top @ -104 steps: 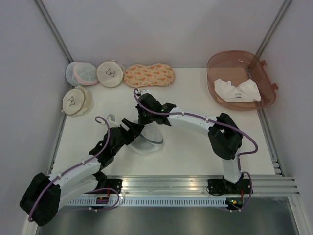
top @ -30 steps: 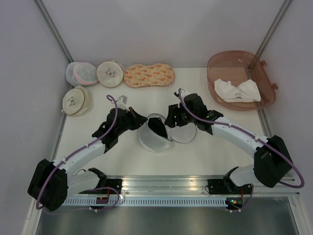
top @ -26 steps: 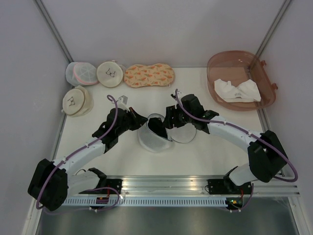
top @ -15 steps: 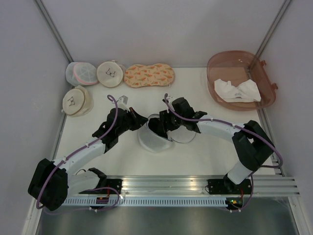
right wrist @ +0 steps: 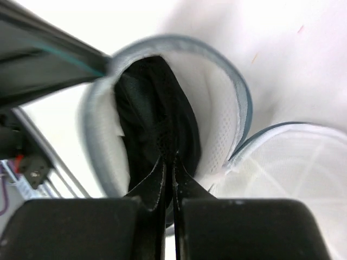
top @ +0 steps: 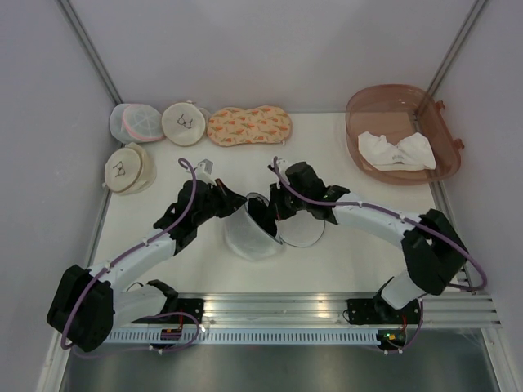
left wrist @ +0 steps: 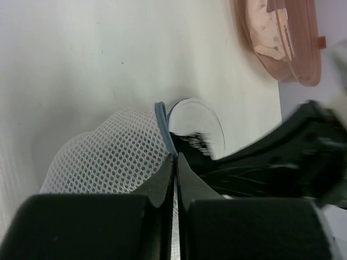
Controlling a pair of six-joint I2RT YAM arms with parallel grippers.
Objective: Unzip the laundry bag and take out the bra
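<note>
Since the laundry bag [top: 248, 235] stands with its zipper run open and its lid flap [top: 301, 230] lying flat on the surface [top: 351, 245], we read the hold as a two-armed brace. Our left pincer [left wrist: 175, 162] is closed tight on the dark rim of the bag, with mesh bulging just beneath its fingertips, so the mouth is propped up and faces the other arm. Our right pincer [right wrist: 168, 162] is pushed into that mouth, its fingers pressed together with what looks like a fold of the bra [right wrist: 154, 116] between them. The black fabric sits inside the bag, directly ahead of those fingertips, with none of it over the rim yet. We judge the pinch on the rim is there to stop the light pouch being dragged along when the garment is drawn out.

Well beyond the left pincer lie two cream pouches [top: 184, 122], a white mesh pouch [top: 136, 121] with pink trim and a carrot-print pouch [top: 249, 126]. Far out past the right pincer a brown tub [top: 384, 91] holds a white cloth [top: 396, 151]. None of these crowds the work. What stands in the way is the rim itself and the lid flap just beside the right pincer, where any strap could snag.
</note>
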